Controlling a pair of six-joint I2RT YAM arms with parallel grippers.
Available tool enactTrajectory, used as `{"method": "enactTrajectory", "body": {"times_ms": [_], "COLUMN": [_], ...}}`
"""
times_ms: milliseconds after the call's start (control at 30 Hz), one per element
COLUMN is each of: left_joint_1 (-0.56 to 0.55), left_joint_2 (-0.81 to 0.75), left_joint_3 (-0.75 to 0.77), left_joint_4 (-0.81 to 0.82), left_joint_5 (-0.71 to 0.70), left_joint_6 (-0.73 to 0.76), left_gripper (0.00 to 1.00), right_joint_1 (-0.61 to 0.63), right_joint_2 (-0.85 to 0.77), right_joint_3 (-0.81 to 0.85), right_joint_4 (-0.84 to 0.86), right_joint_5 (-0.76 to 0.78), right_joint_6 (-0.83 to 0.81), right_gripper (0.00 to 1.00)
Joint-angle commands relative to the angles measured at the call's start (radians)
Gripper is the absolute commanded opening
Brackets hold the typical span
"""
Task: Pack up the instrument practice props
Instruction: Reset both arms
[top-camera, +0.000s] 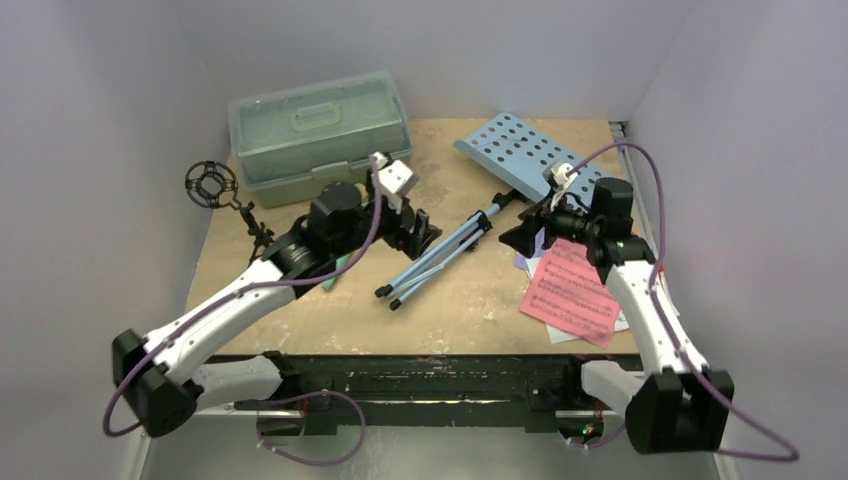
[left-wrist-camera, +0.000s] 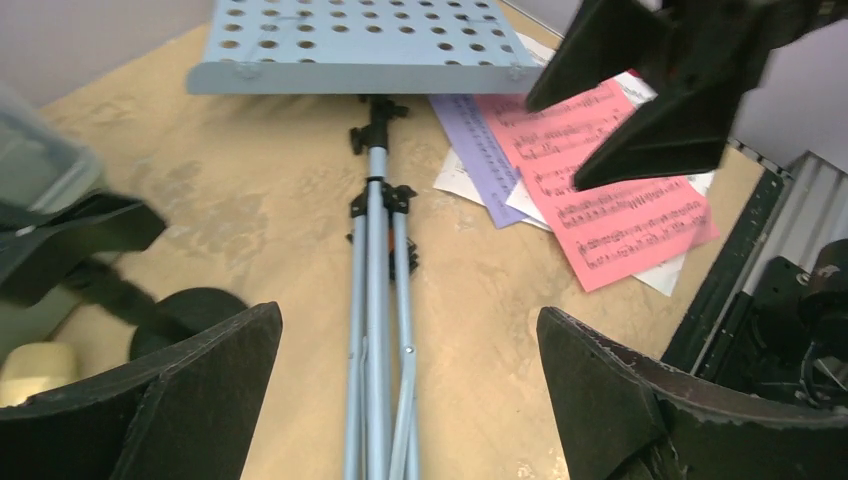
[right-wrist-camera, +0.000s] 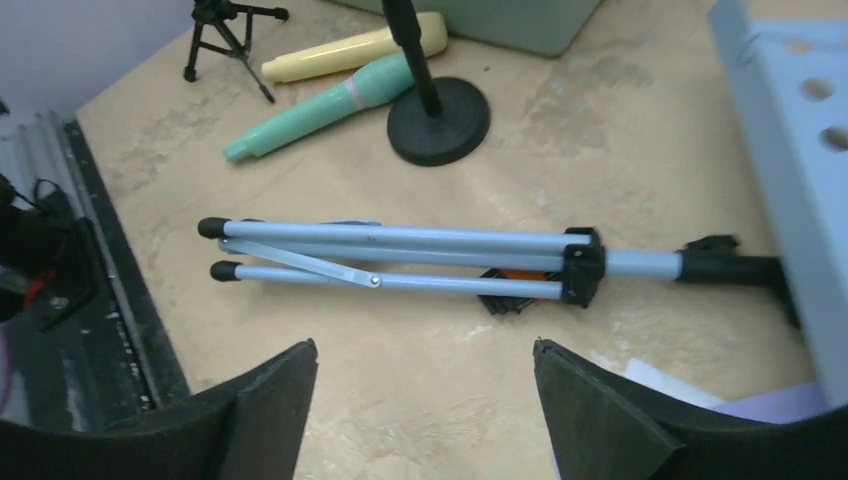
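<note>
The left arm (top-camera: 215, 315) is stretched forward and inward from its base, and the left gripper (top-camera: 418, 230) is pointed across at the right gripper (top-camera: 522, 236). Its jaws are seen spread wide in its own wrist view. The right arm (top-camera: 640, 300) is raised from its base and bent, with the wrist turned inward to face the left gripper. Its jaws are likewise parted. The two grippers are set near each other, tips apart.

right gripper (right-wrist-camera: 425, 350): jaws wide apart at bottom edge, nothing between them
music rack legs (right-wrist-camera: 400, 240): folded, lying flat across mid-frame, feet to the left
rack panel (right-wrist-camera: 790, 130): right edge, light blue, perforated
teal microphone (right-wrist-camera: 320, 110), tan microphone (right-wrist-camera: 350, 52): lying side by side, upper centre
round-base holder (right-wrist-camera: 440, 120): just right of the mics
tripod holder (right-wrist-camera: 225, 35): upper left
</note>
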Motion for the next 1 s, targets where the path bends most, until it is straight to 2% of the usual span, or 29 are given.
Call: {"method": "enactTrajectory", "body": {"times_ms": [0,67,100,333,433,533,600,700,867,967], "left_joint_1": [0.020,0.028,0.034,0.083,0.122,0.139,0.141,0.146,0.150,0.150], "left_joint_2": [-0.191,-0.262,-0.292,-0.472,-0.546,-0.583,-0.591,-0.578,-0.578,-0.586], "left_joint_3": [-0.081,-0.110,-0.131,-0.321,-0.395,-0.415,-0.420,-0.416,-0.421,-0.424], "left_joint_4": [-0.058,-0.085,-0.091,-0.085,-0.093,-0.122,-0.113,-0.122,-0.117,-0.110], "left_joint_5": [-0.147,-0.212,-0.242,-0.435,-0.465,-0.563,-0.571,-0.567,-0.545,-0.520], "left_joint_6": [0.057,0.072,0.077,0.060,0.039,0.064,0.066,0.061,0.056,0.058], "left_gripper": [1.00,1.00,1.00,1.00,1.00,1.00,1.00,1.00,1.00,1.00], "right_joint_1": [-0.025,-0.075,-0.093,-0.129,-0.149,-0.176,-0.196,-0.217,-0.218,-0.220], "right_joint_2": [-0.238,-0.304,-0.319,-0.286,-0.307,-0.334,-0.356,-0.382,-0.428,-0.452], "right_joint_3": [0.042,0.046,0.060,0.230,0.242,0.214,0.210,0.209,0.167,0.153], "right_joint_4": [-0.058,-0.052,-0.064,-0.195,-0.164,-0.143,-0.171,-0.167,-0.065,-0.055], "right_joint_5": [0.130,0.159,0.172,0.214,0.230,0.188,0.141,0.138,0.306,0.337], "right_joint_6": [-0.172,-0.175,-0.172,-0.128,-0.039,0.007,-0.062,-0.045,0.192,0.208], "right_gripper": [0.89,0.98,0.99,0.99,0.99,0.99,0.98,0.99,0.99,0.99]}}
